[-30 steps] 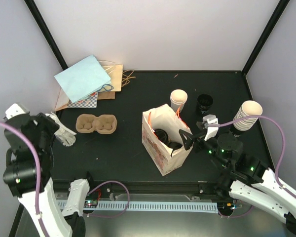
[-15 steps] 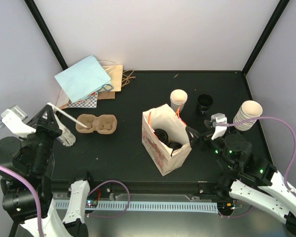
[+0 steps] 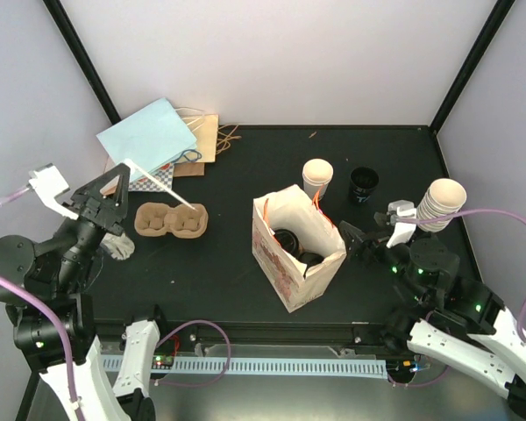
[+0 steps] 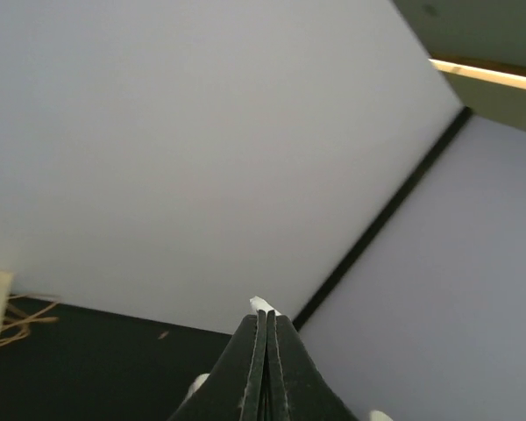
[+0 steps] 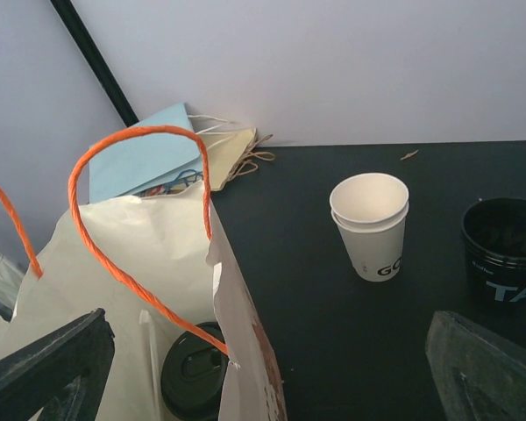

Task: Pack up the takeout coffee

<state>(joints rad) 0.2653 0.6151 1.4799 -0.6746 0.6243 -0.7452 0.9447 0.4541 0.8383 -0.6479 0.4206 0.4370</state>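
A takeout coffee cup with a black lid (image 5: 193, 373) stands inside the printed cream paper bag (image 5: 149, 254), under its orange handle. From above, black lids (image 3: 287, 239) show in the open bag (image 3: 294, 272) at mid table. My right gripper (image 3: 355, 239) hovers just right of the bag, open and holding nothing; in its wrist view the right gripper (image 5: 263, 386) straddles the bag's right edge. My left gripper (image 3: 120, 167) is raised over the brown pulp tray (image 3: 171, 219). In its own view the left gripper (image 4: 266, 317) is shut on a thin white stick and faces the back wall.
Nested lidless white cups (image 3: 317, 175) and a black cup (image 3: 364, 182) stand behind the bag. A tall cup stack (image 3: 440, 203) is at the right edge. Flat paper bags (image 3: 149, 140) lie at the back left, crumpled clear plastic (image 3: 114, 241) at the left.
My left arm has lifted and swung its shut gripper up and right, over the tray. My right gripper has drawn back to the right, away from the bag's mouth, still open.
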